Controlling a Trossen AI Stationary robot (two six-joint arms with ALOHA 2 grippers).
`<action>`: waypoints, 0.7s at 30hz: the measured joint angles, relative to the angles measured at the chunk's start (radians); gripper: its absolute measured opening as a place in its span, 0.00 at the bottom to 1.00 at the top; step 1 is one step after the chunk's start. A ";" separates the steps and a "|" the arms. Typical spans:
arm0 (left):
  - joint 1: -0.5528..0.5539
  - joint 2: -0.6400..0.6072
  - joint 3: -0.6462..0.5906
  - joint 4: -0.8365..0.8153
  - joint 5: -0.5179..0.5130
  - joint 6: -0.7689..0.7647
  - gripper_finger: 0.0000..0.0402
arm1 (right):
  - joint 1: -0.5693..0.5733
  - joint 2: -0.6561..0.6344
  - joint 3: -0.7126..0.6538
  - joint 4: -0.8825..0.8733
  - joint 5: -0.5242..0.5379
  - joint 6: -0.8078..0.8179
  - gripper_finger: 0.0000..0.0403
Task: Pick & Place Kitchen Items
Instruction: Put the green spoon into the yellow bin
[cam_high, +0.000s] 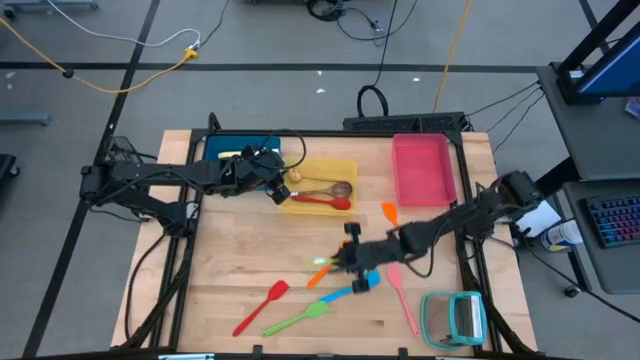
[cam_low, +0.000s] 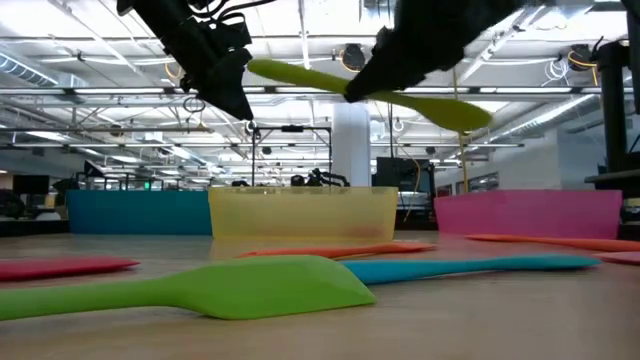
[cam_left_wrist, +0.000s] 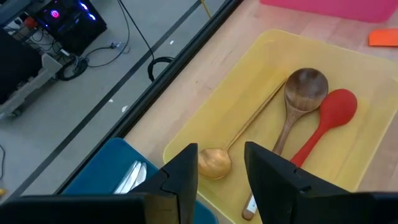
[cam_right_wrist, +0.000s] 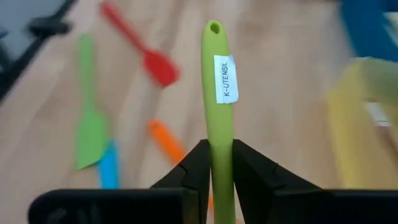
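Note:
My right gripper (cam_high: 338, 260) is shut on a lime-green utensil (cam_low: 400, 100) above the middle of the table; it also shows in the right wrist view (cam_right_wrist: 216, 152). My left gripper (cam_high: 280, 188) hangs open and empty over the left end of the yellow tray (cam_high: 345, 168). In the left wrist view (cam_left_wrist: 221, 165) its fingers stand above a golden spoon (cam_left_wrist: 214, 163), a wooden spoon (cam_left_wrist: 305, 90) and a red spoon (cam_left_wrist: 333, 112) lying in that tray. On the table lie a red spatula (cam_high: 262, 305), a green spatula (cam_high: 298, 320), a blue spatula (cam_high: 345, 293) and a pink spatula (cam_high: 400, 290). My right gripper pinches the lime-green utensil's handle (cam_right_wrist: 217, 134) between its two fingers. The handle's holed, labelled free end (cam_right_wrist: 215, 31) sticks out past the fingertips. The fingers come slanting down from the table's right and lie along the utensil. It is lifted clear of the table, slightly tilted (cam_low: 300, 78).
A pink tray (cam_high: 422, 168) stands at the back right and a blue tray (cam_high: 235, 148) at the back left. An orange spatula (cam_high: 388, 212) lies near the pink tray, another orange utensil (cam_high: 322, 277) under my right gripper. A teal-framed rack (cam_high: 455, 318) sits at the near right corner.

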 joint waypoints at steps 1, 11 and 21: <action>0.000 0.000 0.000 0.000 0.000 0.000 0.34 | -0.021 -0.009 0.000 -0.002 0.005 0.000 0.13; 0.000 0.000 0.000 -0.001 -0.001 0.000 0.34 | -0.190 -0.019 0.000 0.008 0.084 -0.107 0.11; 0.000 0.000 0.000 -0.001 -0.001 0.000 0.34 | -0.363 0.030 0.002 0.227 0.064 -0.238 0.11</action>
